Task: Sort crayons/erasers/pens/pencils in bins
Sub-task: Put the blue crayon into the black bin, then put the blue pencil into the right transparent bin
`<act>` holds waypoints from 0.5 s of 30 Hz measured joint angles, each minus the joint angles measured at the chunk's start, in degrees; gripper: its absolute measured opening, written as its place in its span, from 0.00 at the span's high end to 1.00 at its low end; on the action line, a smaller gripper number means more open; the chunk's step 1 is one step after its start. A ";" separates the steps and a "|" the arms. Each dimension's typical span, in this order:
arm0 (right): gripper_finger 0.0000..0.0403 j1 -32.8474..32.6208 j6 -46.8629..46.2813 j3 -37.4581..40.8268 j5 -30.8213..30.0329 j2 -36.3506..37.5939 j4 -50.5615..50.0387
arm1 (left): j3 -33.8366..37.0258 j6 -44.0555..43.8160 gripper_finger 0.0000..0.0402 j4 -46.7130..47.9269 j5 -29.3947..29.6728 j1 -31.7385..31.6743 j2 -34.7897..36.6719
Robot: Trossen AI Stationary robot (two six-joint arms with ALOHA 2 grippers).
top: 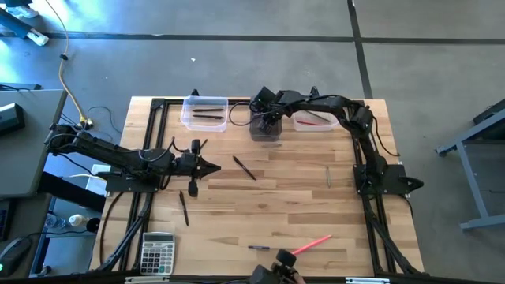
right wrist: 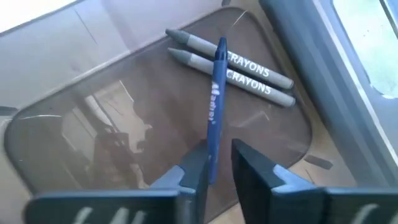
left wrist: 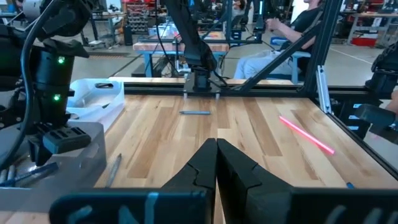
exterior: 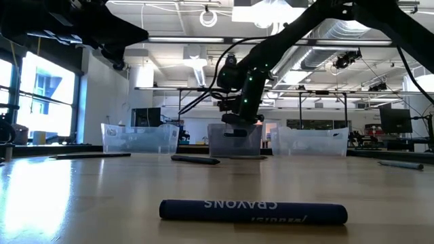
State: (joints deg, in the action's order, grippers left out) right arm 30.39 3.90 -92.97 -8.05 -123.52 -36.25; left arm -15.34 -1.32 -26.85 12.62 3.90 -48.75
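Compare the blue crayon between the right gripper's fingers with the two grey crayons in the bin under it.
The blue crayon hangs between the right gripper fingers, above the dark bin; the grey crayons lie flat on its floor. It is alone and crosses them; they lie side by side. All are slim labelled sticks.

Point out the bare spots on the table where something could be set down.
Widest bare wood lies mid-table, between the dark pencil, the grey stick and the pink crayon near the front edge. The back edge is crowded: three bins with the right gripper over the middle one. The left gripper blocks the left side.
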 joint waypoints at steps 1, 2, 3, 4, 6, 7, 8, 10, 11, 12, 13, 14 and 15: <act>0.81 0.00 0.00 0.00 0.00 0.00 0.02 | 0.01 0.00 1.00 0.00 0.00 0.00 0.00; 0.79 0.00 0.00 0.00 0.00 0.00 0.04 | -0.02 0.00 1.00 0.00 0.00 0.00 0.00; 0.76 -0.01 0.00 0.00 0.00 0.07 0.00 | -0.02 -0.02 1.00 0.00 0.00 0.00 0.00; 0.74 -0.03 -0.01 0.01 0.03 0.30 -0.25 | -0.02 -0.04 1.00 0.00 0.02 0.00 0.00; 0.72 -0.18 0.07 0.07 2.14 1.55 -1.09 | -0.02 -0.66 1.00 0.03 0.02 -0.02 0.00; 0.71 -0.34 0.72 0.07 3.64 2.47 -1.02 | -0.02 -1.05 1.00 0.06 0.02 -0.02 0.00; 0.72 -0.65 1.61 0.07 4.83 3.70 -1.14 | -0.02 -1.15 1.00 0.17 0.03 -0.02 0.00; 0.76 -1.76 3.74 0.07 5.69 6.36 -0.98 | -0.02 -1.52 1.00 1.05 0.04 -0.02 0.00; 0.79 -2.39 4.56 0.07 5.86 7.66 -0.44 | -0.02 -1.55 1.00 1.78 0.14 -0.02 0.00; 0.83 -2.98 5.34 0.07 6.01 8.92 0.17 | -0.02 -1.55 1.00 2.53 0.48 -0.02 0.00; 0.88 -3.56 5.98 0.11 6.13 10.05 0.97 | -0.02 -1.57 1.00 3.30 0.91 -0.02 0.00; 0.93 -4.18 6.61 0.73 6.26 11.24 3.04 | -0.02 -1.67 1.00 4.22 1.62 -0.02 0.00; 0.96 -4.69 7.03 2.16 6.61 12.74 6.47 | -0.02 -1.90 1.00 5.18 2.42 -0.02 0.00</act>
State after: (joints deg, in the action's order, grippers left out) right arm 25.71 10.93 -90.81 -1.45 -110.79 -29.78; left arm -15.35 -3.22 -21.67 15.04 3.88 -48.75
